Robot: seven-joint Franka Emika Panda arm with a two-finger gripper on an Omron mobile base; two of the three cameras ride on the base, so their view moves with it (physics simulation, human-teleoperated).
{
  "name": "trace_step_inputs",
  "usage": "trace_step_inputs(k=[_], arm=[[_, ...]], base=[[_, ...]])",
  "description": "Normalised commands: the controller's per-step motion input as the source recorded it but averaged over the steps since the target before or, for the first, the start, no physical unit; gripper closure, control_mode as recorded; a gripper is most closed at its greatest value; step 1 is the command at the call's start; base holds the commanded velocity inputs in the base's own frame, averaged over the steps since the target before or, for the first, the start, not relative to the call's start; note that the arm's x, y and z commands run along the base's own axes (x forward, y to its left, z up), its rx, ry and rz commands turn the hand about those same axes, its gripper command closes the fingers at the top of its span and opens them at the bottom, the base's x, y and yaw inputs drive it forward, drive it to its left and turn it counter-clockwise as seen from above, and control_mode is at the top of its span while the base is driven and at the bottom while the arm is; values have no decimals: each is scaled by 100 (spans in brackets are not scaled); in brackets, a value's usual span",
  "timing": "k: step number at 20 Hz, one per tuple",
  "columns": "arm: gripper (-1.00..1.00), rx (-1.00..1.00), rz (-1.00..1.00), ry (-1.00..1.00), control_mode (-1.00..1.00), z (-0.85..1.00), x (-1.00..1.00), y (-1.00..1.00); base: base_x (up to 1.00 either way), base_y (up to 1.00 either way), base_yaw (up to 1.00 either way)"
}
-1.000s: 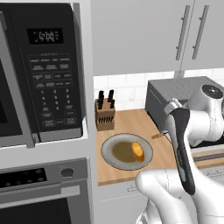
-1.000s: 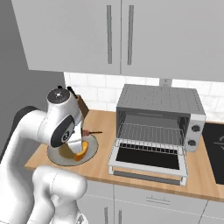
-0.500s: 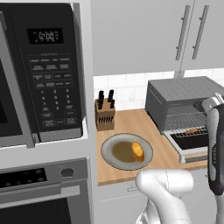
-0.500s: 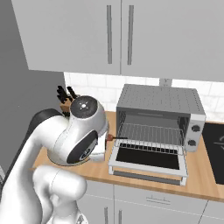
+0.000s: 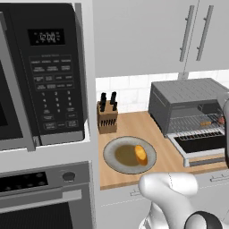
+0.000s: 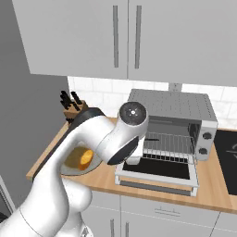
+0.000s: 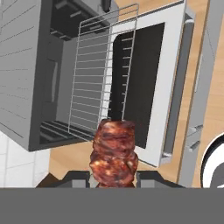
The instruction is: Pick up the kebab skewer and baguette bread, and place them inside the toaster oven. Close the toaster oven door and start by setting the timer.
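So the pincer (image 7: 113, 177) is clamped on the kebab skewer (image 7: 113, 153), holding it just in front of the toaster oven (image 6: 173, 109), over its dropped-open door (image 6: 157, 171) with the wire rack (image 7: 98, 74) right ahead. The baguette (image 5: 141, 154) sits on the plate (image 5: 117, 166) on the counter (image 5: 134, 125), left of the toaster oven.

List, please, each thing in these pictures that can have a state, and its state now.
gripper: shut on the kebab skewer
kebab skewer: held, in front of the open oven
toaster oven: open, wire rack bare
toaster oven door: dropped down flat
baguette bread: lying on the plate
plate: on the counter, holds the bread
wall cabinet doors: closed
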Motion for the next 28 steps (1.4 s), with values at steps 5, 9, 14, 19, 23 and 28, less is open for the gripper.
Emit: trace_step_inputs(k=[5, 9, 14, 19, 23, 28], arm=[[100, 0, 0, -1, -100, -31, 43, -24], [100, 0, 0, -6, -100, -50, 13, -21], [100, 0, 0, -9, -100, -36, 11, -10], [100, 0, -5, -6, -100, 0, 33, -13], [100, 0, -5, 0, -100, 0, 37, -10], [100, 0, -3, 0, -100, 0, 24, -5]], base=[[0, 0, 0], [0, 0, 0], [0, 0, 0], [0, 0, 0], [0, 0, 0], [0, 0, 0]])
